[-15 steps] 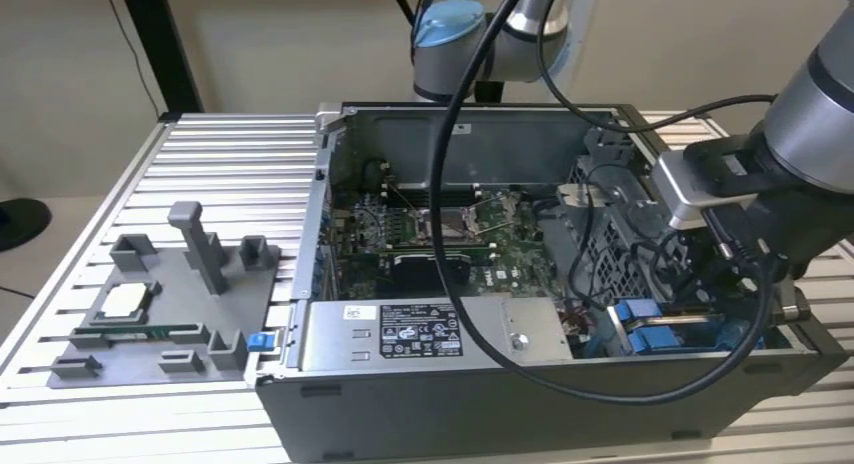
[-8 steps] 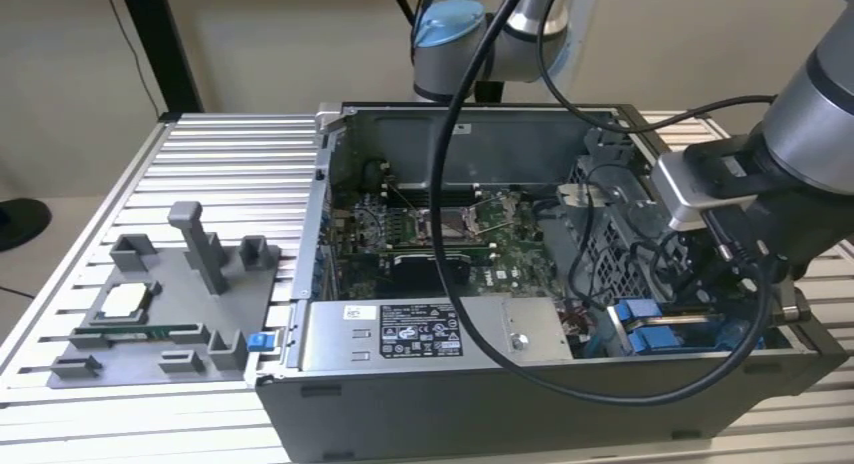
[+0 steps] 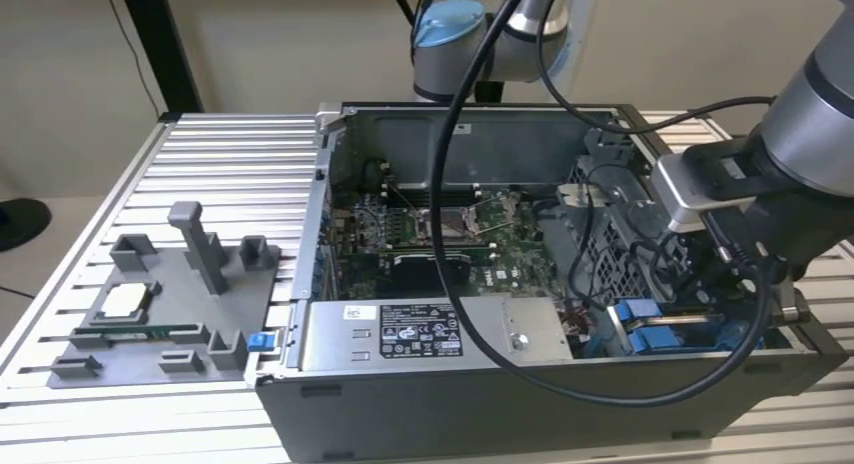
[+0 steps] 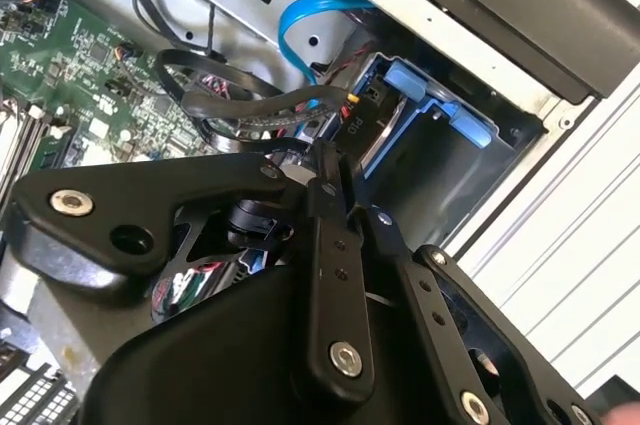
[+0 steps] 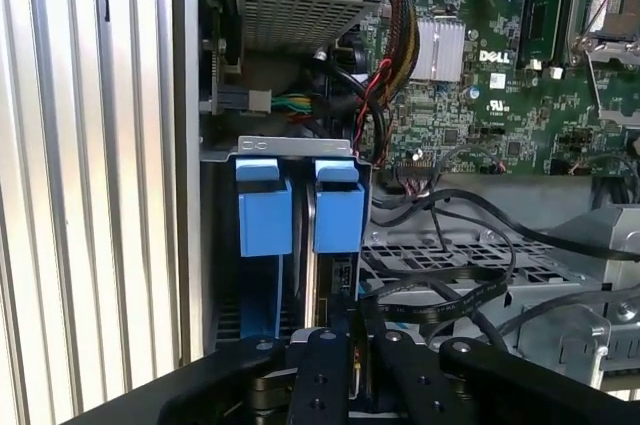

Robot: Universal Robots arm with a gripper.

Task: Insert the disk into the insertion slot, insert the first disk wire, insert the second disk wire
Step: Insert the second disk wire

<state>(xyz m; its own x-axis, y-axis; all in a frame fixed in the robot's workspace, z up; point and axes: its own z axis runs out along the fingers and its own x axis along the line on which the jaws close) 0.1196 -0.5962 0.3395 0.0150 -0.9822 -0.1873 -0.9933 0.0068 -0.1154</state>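
Disk [image 5: 322, 245] sits edge-on between the blue rails of the slot [image 5: 262, 207], already seated, we judge. Our gripper [image 5: 353, 345] hovers just over its connector end, jaws together on a black wire [image 5: 440, 300], seemingly to plug it in

An open computer case [image 3: 534, 284] sits on the slatted tabletop [image 3: 227, 174]; the arm [image 3: 801, 154] reaches in above the blue slot [image 3: 654, 329].
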